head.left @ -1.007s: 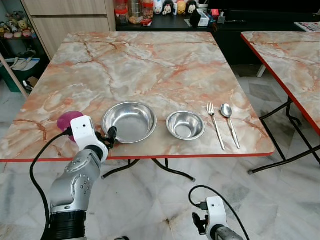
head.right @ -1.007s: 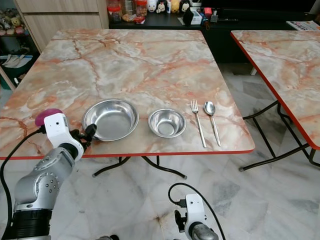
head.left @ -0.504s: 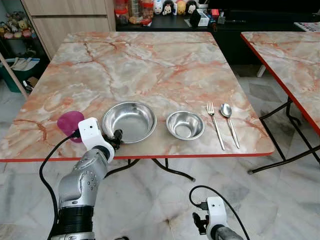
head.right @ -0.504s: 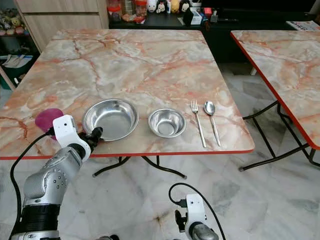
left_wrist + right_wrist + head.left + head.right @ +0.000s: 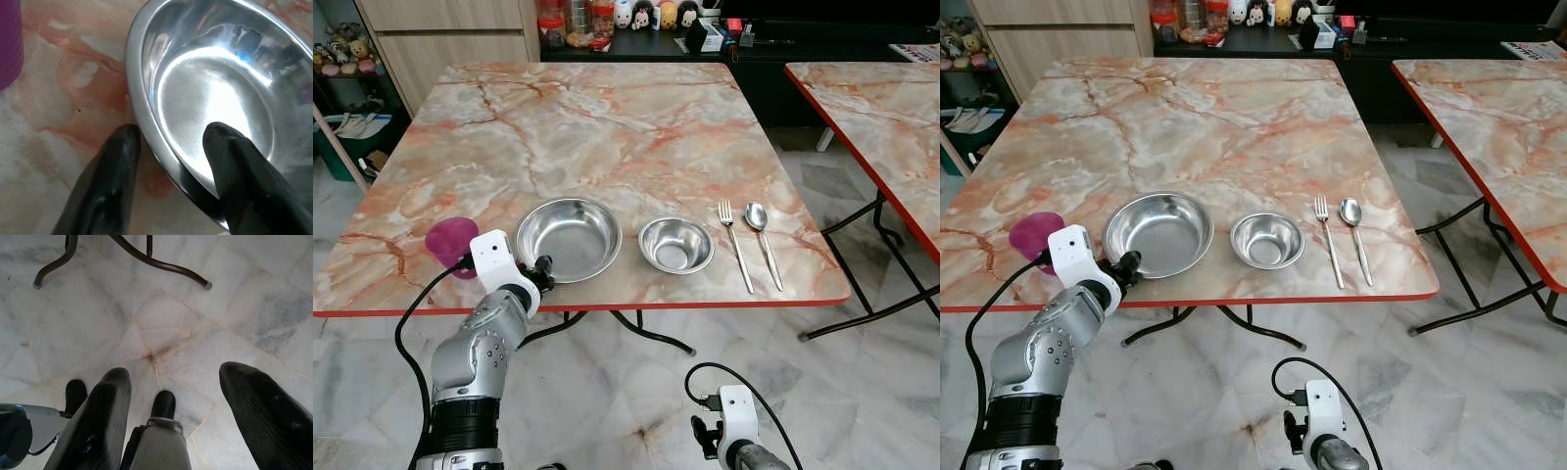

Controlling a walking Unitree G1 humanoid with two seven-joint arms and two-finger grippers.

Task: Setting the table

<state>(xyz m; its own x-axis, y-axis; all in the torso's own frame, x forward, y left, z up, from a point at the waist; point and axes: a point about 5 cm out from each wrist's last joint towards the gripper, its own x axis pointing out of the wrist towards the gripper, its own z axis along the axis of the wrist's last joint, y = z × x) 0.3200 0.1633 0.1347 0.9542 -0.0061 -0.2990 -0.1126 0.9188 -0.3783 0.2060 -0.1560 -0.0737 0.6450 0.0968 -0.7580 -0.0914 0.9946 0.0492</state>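
A large steel bowl [image 5: 568, 238] sits near the table's [image 5: 607, 127] front edge. To its right are a small steel bowl [image 5: 675, 245], a fork [image 5: 735, 245] and a spoon [image 5: 763, 240]. A purple cup [image 5: 450, 241] stands left of the large bowl. My left gripper [image 5: 541, 269] is open at the large bowl's near-left rim. In the left wrist view the rim [image 5: 146, 132] runs between the fingers, one on the table outside and one over the bowl's inside. My right gripper [image 5: 173, 374] hangs open low over the floor.
A second marble table [image 5: 881, 108] stands to the right across a gap of floor. A wooden cabinet [image 5: 450, 29] and a dark sideboard [image 5: 705, 44] with toys and jars stand behind the table. The table's dark legs [image 5: 146, 257] curve over the tiled floor.
My left arm has shifted a little to the right along the table's front edge, bringing the gripper closer onto the large bowl's rim. The bowls, cutlery and cup stay put.
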